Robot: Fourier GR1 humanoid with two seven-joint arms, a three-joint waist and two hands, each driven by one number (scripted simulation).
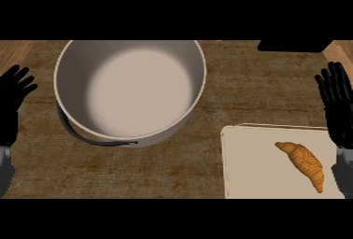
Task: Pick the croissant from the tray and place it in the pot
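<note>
With both hands' fingers straight and apart, right hand [339,100] should likely take the light, crushable croissant [303,164] at its thick middle on the near-right tray [248,163].

One pot [131,93], one tray [255,163], one croissant [303,164], two hands.

- I can read no text, label, brand, number or sign anywhere in my head view.
- The pot [130,88] shows me plain walls, unmarked.
- The tray [255,163] is bare of print, and so is the counter [262,88].
</note>
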